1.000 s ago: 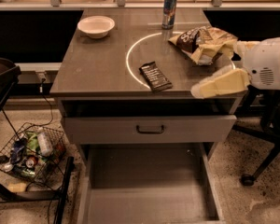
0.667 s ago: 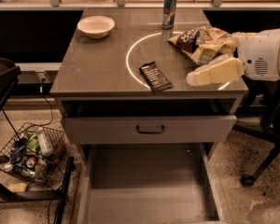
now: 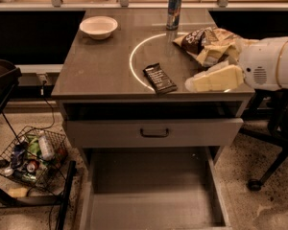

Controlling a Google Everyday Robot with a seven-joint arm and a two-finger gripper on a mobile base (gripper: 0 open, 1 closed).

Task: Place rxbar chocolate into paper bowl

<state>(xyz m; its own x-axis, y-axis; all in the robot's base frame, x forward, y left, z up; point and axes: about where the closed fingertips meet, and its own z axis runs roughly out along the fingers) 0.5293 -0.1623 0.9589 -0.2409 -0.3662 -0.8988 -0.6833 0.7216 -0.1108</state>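
The rxbar chocolate (image 3: 159,78), a flat black bar with pale print, lies on the grey table near its front edge, on the white arc line. The paper bowl (image 3: 98,27) is off-white and sits empty at the table's far left corner. My gripper (image 3: 200,72) comes in from the right, just right of the bar and not touching it. Its pale fingers (image 3: 212,79) are spread apart and hold nothing. The upper finger lies over the snack bag.
A brown-and-yellow snack bag (image 3: 205,42) lies at the right of the table behind my gripper. A tall blue-and-silver can (image 3: 174,10) stands at the back. A drawer (image 3: 154,132) is under the tabletop. A wire basket of trash (image 3: 30,157) sits on the floor at left.
My gripper has moved left and a little forward, closer to the bar. The bar, bowl, bag and can have not moved.
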